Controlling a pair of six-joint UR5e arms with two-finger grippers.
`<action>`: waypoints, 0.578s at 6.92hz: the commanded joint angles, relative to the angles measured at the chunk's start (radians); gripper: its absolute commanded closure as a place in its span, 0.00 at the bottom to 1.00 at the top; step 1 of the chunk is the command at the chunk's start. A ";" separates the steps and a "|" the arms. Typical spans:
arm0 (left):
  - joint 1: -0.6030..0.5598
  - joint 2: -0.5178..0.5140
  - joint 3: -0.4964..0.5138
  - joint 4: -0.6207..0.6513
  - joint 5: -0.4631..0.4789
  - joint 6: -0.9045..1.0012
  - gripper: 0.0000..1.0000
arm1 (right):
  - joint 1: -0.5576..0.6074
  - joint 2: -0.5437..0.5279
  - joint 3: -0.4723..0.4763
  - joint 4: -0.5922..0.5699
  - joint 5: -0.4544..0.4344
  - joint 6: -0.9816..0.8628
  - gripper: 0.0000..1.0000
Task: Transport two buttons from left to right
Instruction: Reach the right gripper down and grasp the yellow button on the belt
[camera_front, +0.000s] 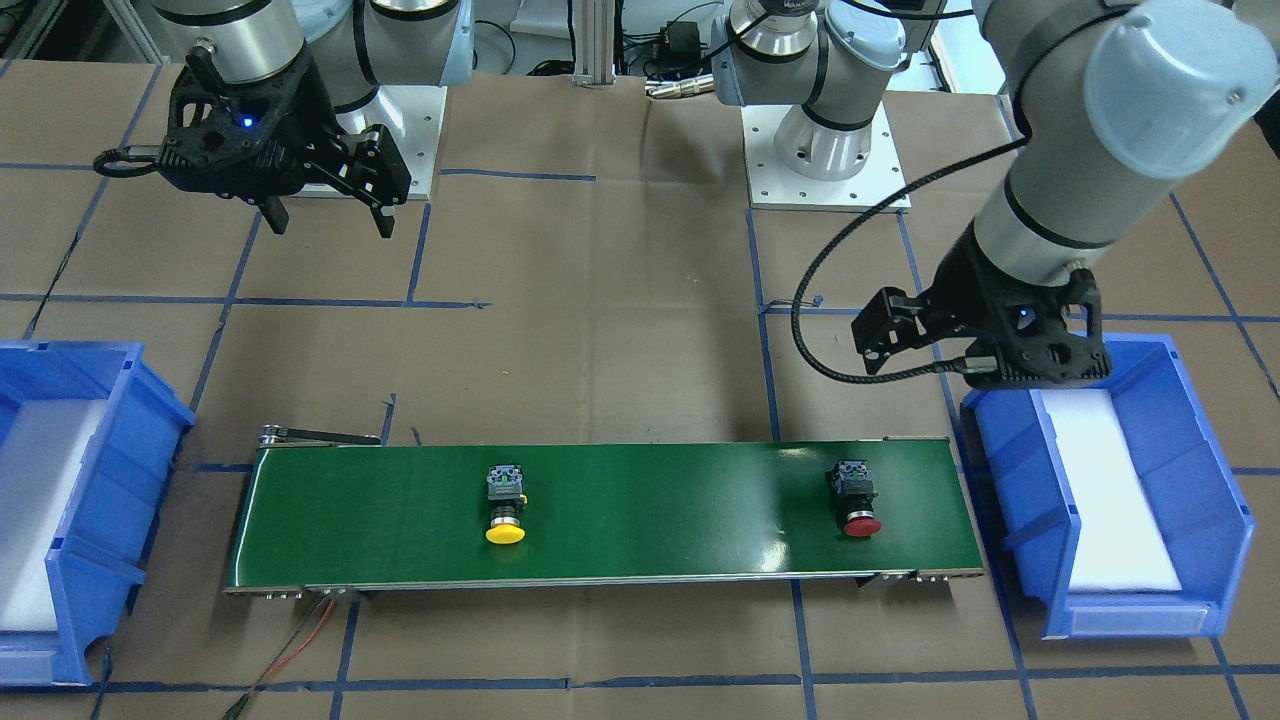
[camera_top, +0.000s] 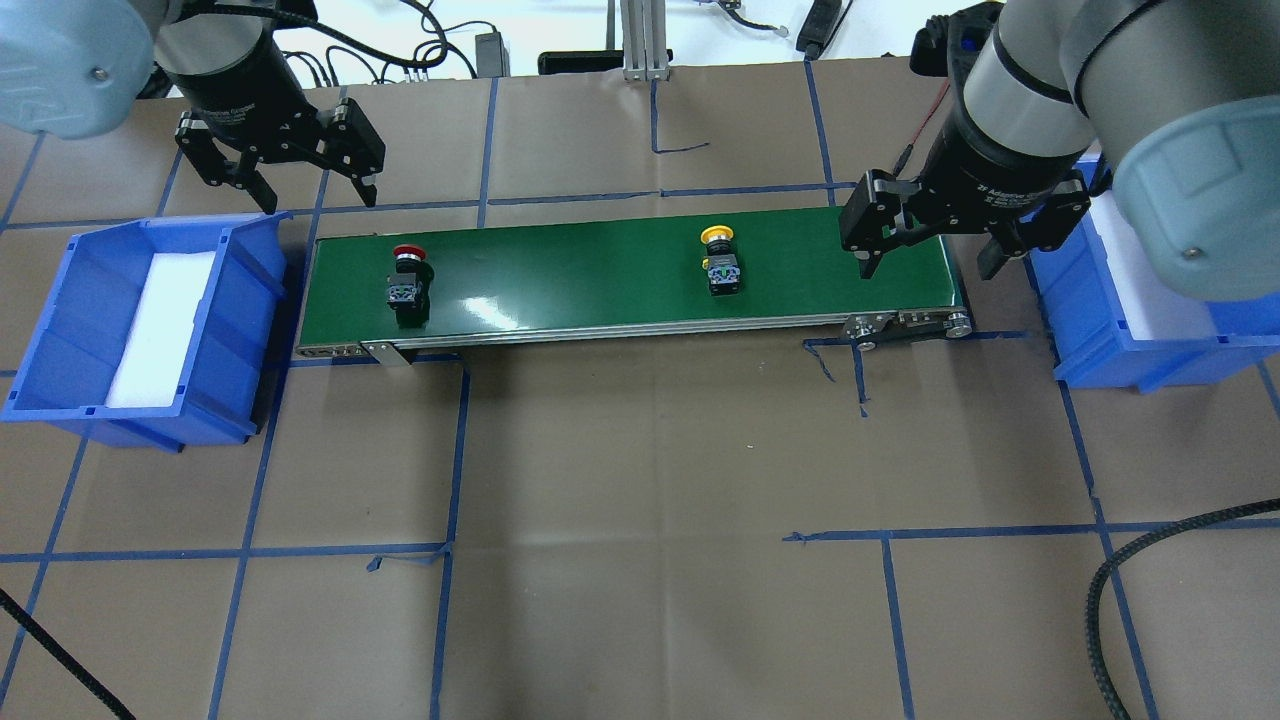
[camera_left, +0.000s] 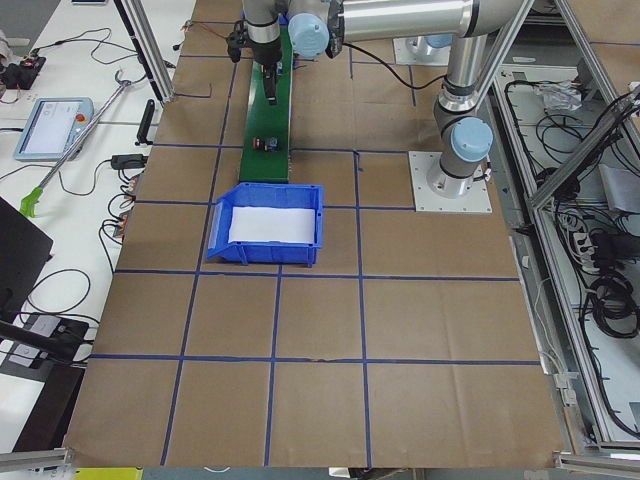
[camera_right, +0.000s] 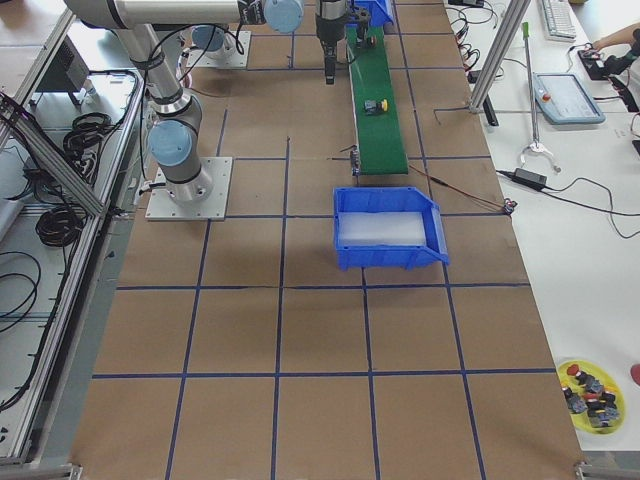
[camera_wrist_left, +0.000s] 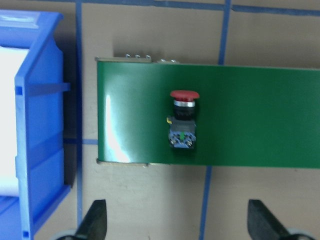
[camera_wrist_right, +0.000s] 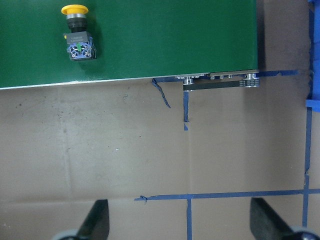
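So, left to right. A blue bin with a white liner was parked at the left end of the table, just beside the left end of the green conveyor belt. The left gripper was held up in the air by that same end. Its jaws were spread wide and nothing was caught between them. In the left wrist view only the two fingertips were seen, down in the bottom corners and well apart.

The red button was laid on its side on the belt near the left end, with the cap pointed at the far edge and the black body toward the near edge. The yellow button was laid the same way further right, past the middle of the belt and well apart from the red one. Neither was touched by a gripper.

The right gripper was hung above the right end of the belt, also wide open and empty. A second blue bin was sat just beside that right end, partly hidden behind the right arm in the overhead view.
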 joint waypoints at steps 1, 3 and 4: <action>-0.028 0.059 -0.070 -0.013 0.001 -0.008 0.00 | 0.000 0.107 -0.012 -0.098 -0.002 -0.006 0.00; -0.015 0.107 -0.120 0.007 -0.002 -0.006 0.00 | 0.000 0.254 -0.085 -0.181 -0.001 0.000 0.00; -0.007 0.107 -0.100 0.012 -0.006 -0.008 0.00 | 0.000 0.325 -0.154 -0.180 -0.002 -0.009 0.00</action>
